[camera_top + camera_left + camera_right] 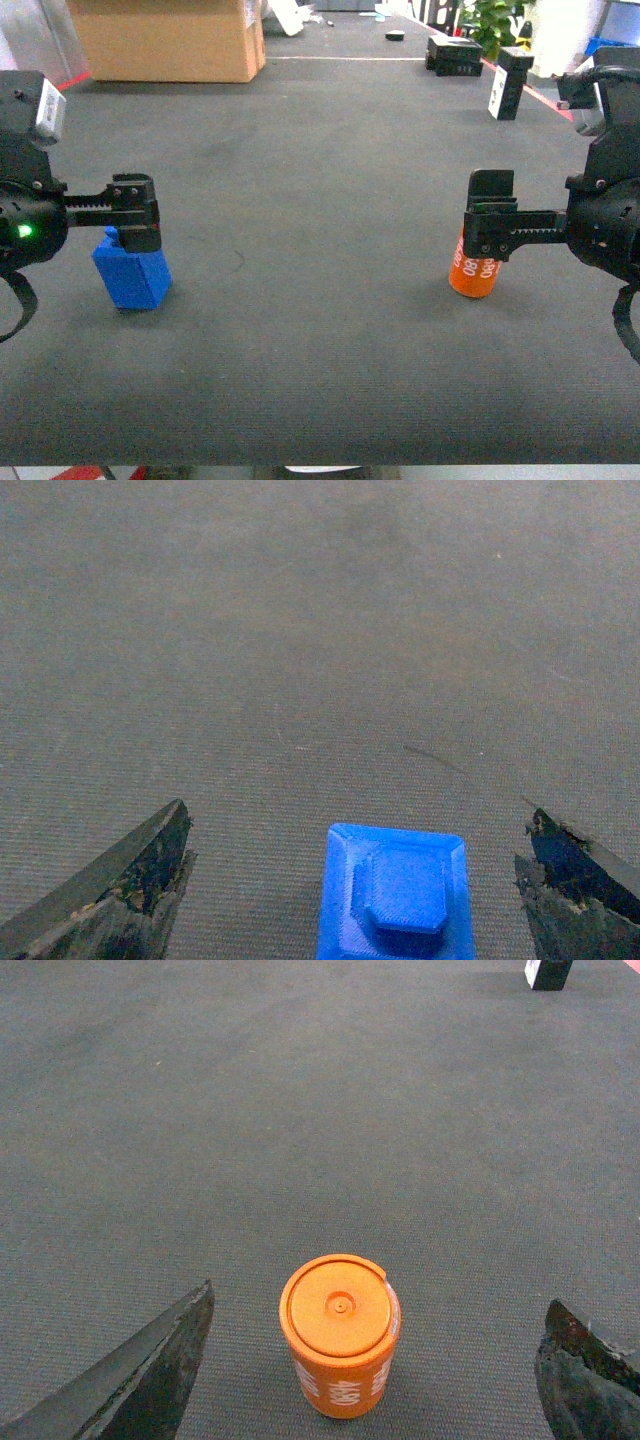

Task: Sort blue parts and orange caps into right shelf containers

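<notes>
We're over the dark desk (320, 330), no shelf containers in any view. Left gripper (355, 880) hangs above the blue part (131, 272), fingers (120, 880) spread wide, nothing gripped. Right gripper (375, 1360) the same over the upright orange cap (474, 270), fingers (150, 1370) released. Risk, as we judge it: the blue part sits nearer the right finger, so closing could shove it. The tall orange cap could tip if one finger touches first.

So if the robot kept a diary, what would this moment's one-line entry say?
left gripper: open over blue part | right gripper: open over orange cap | both on mat, ungrasped | crates: not in view
</notes>
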You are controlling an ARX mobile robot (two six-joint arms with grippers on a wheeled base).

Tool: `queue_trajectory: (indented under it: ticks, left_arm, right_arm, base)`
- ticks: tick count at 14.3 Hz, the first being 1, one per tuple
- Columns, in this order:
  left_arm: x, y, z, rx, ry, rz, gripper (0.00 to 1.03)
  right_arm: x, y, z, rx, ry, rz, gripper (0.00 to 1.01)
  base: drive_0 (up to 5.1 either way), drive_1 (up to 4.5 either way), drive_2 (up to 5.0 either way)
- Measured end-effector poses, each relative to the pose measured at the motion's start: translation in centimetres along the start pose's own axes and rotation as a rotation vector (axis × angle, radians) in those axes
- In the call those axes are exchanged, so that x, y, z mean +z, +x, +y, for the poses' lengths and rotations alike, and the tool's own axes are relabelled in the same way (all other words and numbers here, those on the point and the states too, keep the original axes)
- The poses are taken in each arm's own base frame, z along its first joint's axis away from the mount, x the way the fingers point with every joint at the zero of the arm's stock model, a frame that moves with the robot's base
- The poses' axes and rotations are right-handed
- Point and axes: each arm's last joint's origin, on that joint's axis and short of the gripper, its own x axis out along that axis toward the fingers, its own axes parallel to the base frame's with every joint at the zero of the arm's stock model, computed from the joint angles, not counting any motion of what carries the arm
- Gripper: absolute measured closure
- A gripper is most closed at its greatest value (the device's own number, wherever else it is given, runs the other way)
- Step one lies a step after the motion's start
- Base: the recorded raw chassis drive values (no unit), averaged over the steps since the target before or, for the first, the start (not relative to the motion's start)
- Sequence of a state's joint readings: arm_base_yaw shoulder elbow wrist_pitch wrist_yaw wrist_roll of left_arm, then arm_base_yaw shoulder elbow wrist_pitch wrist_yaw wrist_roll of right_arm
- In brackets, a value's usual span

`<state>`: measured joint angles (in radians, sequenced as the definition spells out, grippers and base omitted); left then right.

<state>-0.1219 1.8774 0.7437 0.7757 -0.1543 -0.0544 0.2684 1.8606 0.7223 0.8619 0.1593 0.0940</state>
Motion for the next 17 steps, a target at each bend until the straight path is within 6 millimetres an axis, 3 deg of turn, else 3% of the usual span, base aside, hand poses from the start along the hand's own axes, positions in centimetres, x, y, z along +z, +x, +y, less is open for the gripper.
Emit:
queue_trajectory:
  ticks: [5,11,12,13,15,17]
  left_arm:
    - [-1.2,1.6,-0.8,-0.029,0.014,0.049,0.05]
    - [-4.0,3.7,-1.2,-0.028,0.014,0.153,0.05]
    - [-4.2,4.0,-1.2,-0.01,0.034,0.166,0.05]
    - [-4.1,4.1,-1.2,0.0,0.035,0.17,0.09]
    - [-4.1,4.2,-1.2,0.001,0.037,0.181,0.29]
    - [-4.1,4.2,-1.2,0.001,0.037,0.176,0.47]
  right_arm:
    - [-1.2,2.3,0.3,-0.004,-0.005,0.045,0.03]
    - [-4.1,5.8,1.1,-0.023,0.008,0.106,0.03]
    - [-4.5,6.1,1.2,-0.059,0.002,0.114,0.07]
    - [-4.7,6.1,1.2,-0.065,-0.004,0.138,0.26]
    - [-4.8,6.1,1.2,-0.066,-0.005,0.142,0.46]
    - [-4.8,6.1,1.1,-0.07,-0.005,0.14,0.56]
  base:
    - [0.0,0.0,0.0]
    - [0.0,0.0,0.0]
    - [0.0,0.0,0.0]
    - [0.0,0.0,0.0]
    - [0.0,0.0,0.0]
    - [0.0,0.0,0.0]
